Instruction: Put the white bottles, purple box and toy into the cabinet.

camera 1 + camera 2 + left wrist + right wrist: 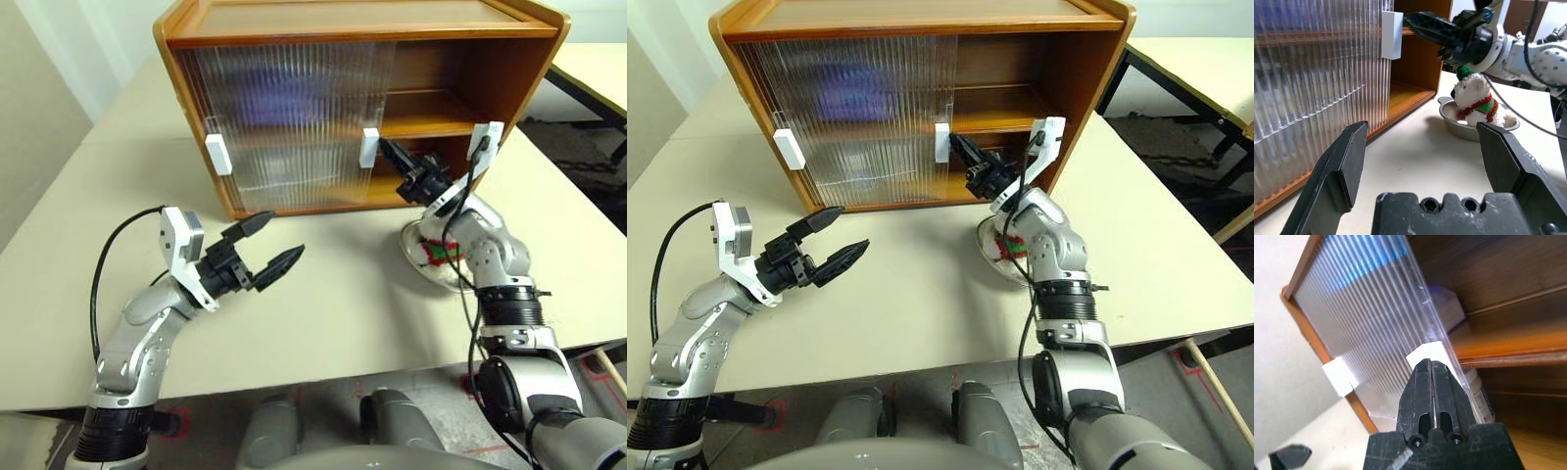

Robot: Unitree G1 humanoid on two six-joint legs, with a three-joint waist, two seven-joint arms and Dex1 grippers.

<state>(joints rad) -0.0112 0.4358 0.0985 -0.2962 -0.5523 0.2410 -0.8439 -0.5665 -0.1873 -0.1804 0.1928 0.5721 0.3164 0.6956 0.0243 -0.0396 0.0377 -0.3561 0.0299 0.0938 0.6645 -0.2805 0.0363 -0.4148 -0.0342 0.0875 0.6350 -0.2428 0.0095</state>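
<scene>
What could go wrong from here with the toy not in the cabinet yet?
The right tool, shut, sits at the sliding door's white handle; a slip could jam the door. The right arm hangs over the toy in its metal dish and could tip both.

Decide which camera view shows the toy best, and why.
Left wrist view: the toy sits mostly visible in the metal dish. In both eye views the right arm hides nearly all of it; only red and green bits show.
</scene>
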